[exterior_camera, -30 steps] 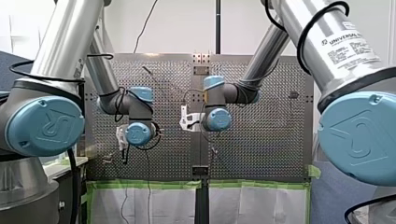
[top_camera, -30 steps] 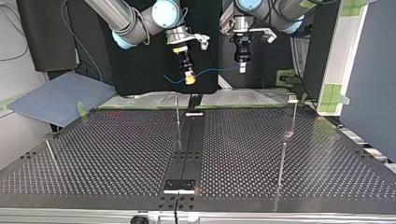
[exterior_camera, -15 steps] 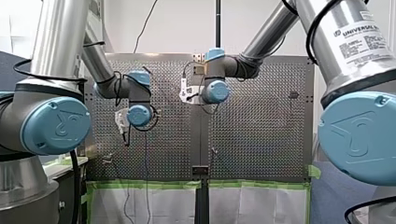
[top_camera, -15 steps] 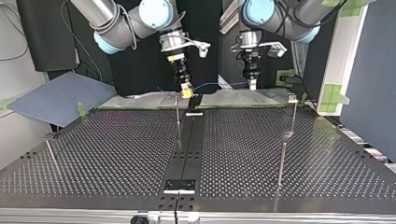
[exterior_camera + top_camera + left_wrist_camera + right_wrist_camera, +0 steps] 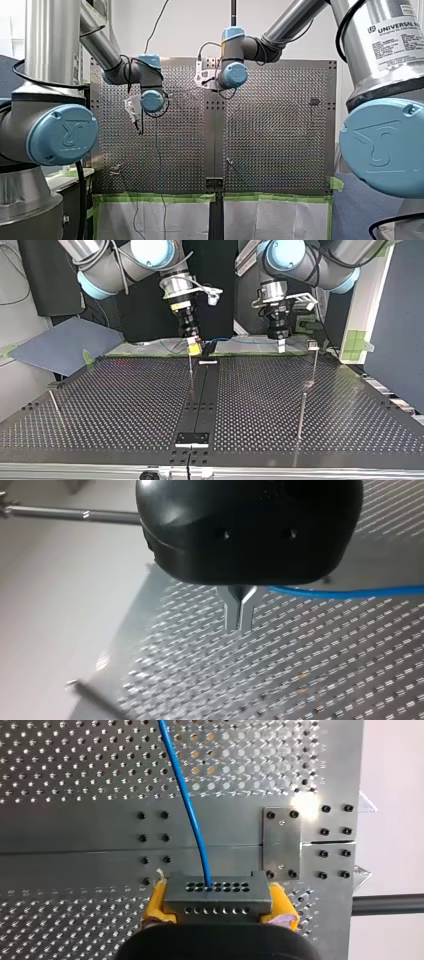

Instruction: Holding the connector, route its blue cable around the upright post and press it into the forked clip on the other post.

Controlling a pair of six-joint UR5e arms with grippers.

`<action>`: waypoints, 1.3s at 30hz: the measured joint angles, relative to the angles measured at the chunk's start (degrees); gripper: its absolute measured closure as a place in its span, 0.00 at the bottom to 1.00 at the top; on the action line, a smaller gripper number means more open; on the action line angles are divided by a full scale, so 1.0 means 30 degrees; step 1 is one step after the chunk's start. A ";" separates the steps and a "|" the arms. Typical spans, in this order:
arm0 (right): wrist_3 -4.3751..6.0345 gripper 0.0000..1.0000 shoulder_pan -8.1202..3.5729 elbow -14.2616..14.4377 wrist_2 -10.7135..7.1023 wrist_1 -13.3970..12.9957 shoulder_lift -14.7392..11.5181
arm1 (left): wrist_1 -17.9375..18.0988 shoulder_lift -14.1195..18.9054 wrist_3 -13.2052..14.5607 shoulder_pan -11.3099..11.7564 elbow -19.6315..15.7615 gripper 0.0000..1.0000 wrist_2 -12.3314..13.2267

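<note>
Yellow pads of my right tool [image 5: 193, 343] clamp the grey connector [image 5: 216, 892] over the table's middle strip.
The blue cable [image 5: 187, 805] runs sideways from the connector to my left tool [image 5: 240, 617], whose metal fingers are close beside it; perforated tabletop [image 5: 115, 400] spreads either side.

perforated metal table [image 5: 125, 405], dark strip [image 5: 204, 390] down its middle, thin upright posts [image 5: 301, 412] standing on it
</note>
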 joint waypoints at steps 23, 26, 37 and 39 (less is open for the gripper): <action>0.0096 1.00 -0.0281 -0.3433 -0.1455 0.1918 0.0054 | -0.3720 0.3595 -0.0497 0.1424 0.2997 0.93 -0.0420; 0.0151 1.00 -0.0322 -0.3949 -0.1531 0.2269 0.0120 | -0.4250 0.3502 -0.0587 0.1670 0.3528 0.93 -0.0248; 0.0083 1.00 -0.0545 -0.5812 -0.1656 0.4060 0.0678 | -0.6015 0.3234 -0.1510 0.2997 0.5294 0.93 0.1199; 0.0061 1.00 -0.0542 -0.6165 -0.1701 0.4326 0.0957 | -0.6360 0.3232 -0.1716 0.3334 0.5633 0.93 0.1536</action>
